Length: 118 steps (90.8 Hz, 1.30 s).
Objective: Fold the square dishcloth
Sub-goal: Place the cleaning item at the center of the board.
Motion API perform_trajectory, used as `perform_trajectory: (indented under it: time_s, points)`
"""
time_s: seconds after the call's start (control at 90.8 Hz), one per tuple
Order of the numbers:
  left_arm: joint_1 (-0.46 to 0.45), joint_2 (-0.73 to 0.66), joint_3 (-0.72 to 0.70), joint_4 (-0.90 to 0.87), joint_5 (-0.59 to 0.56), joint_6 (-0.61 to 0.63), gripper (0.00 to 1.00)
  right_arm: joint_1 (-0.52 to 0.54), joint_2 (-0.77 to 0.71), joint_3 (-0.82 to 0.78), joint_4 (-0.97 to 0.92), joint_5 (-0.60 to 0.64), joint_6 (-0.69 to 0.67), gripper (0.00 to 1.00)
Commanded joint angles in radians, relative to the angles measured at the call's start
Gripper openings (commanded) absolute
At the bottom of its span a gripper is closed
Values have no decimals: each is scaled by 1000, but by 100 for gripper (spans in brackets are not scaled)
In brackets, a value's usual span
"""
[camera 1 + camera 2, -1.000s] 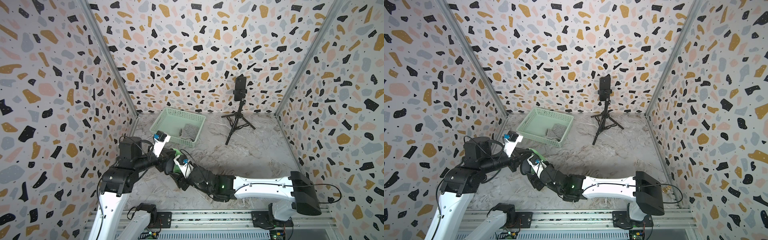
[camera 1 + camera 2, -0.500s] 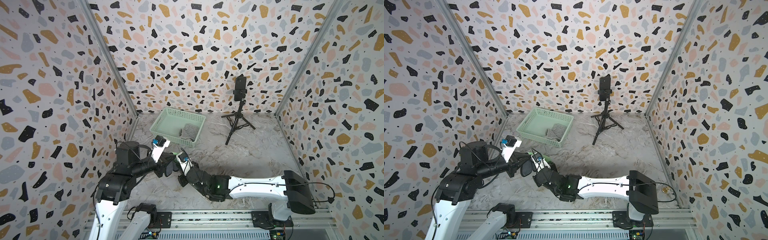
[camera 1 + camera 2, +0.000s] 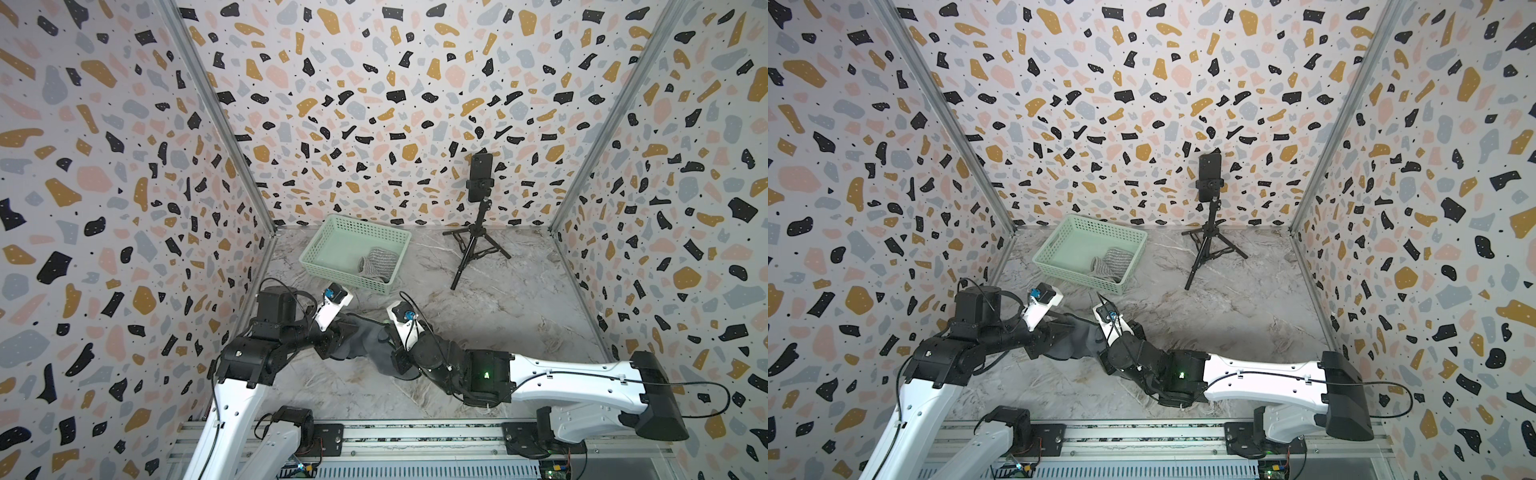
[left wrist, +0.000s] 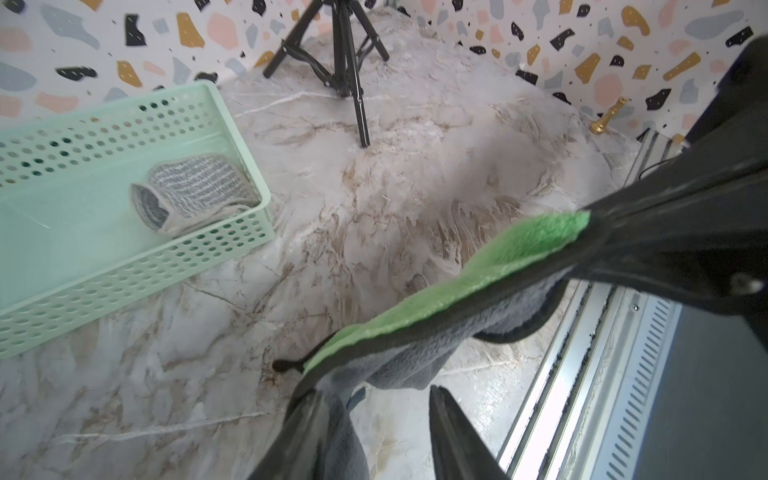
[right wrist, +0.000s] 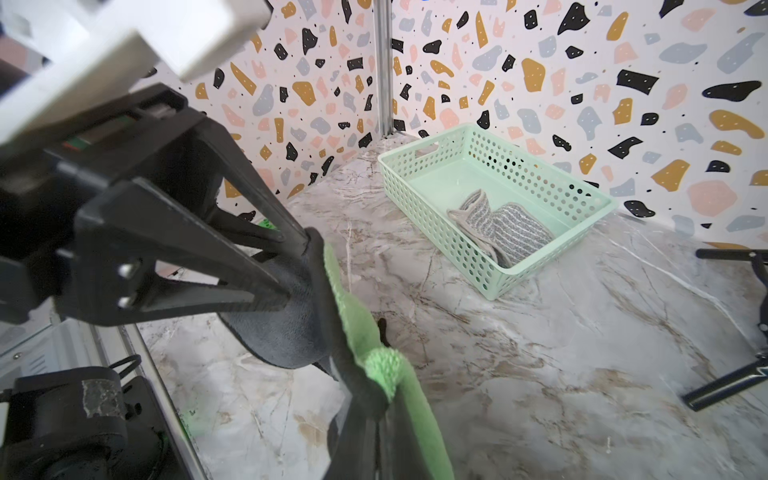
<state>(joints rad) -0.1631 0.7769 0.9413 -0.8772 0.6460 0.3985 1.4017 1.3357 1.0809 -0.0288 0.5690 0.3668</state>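
Hanging lower centre in both top views: cloth (image 3: 359, 338). Right gripper (image 4: 584, 226) clamped on its green corner; left gripper (image 4: 374, 392) jaws apart, cloth draped against one finger. Close left on the edge, then pull taut before folding.

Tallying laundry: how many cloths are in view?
2: the green-and-grey dishcloth pinched in the right claw, and a striped grey cloth in the mint basket. None seems hidden.

A marble-patterned tabletop (image 3: 519, 316) carries a mint basket (image 3: 345, 278) and a black tripod (image 3: 473, 232).
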Motion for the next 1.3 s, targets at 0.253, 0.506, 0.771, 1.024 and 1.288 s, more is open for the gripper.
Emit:
perform_trajectory:
  time_s: [0.253,0.506,0.771,1.024,1.288]
  points:
    - [-76,-19,-159,77,-88,153,48,-6,-58,103,-195,49,-6,0]
    - [-76,-62,-166,-114,82,426,81,-15,-64,87,-222,56,15,0]
    - [-117,-90,-229,-102,269,459,82,-28,-61,105,-230,94,88,0]
    - [-189,-100,-306,248,254,229,77,-121,17,224,-303,80,213,0]
    - [-501,61,-426,709,-276,69,81,-244,120,287,-347,3,228,0]
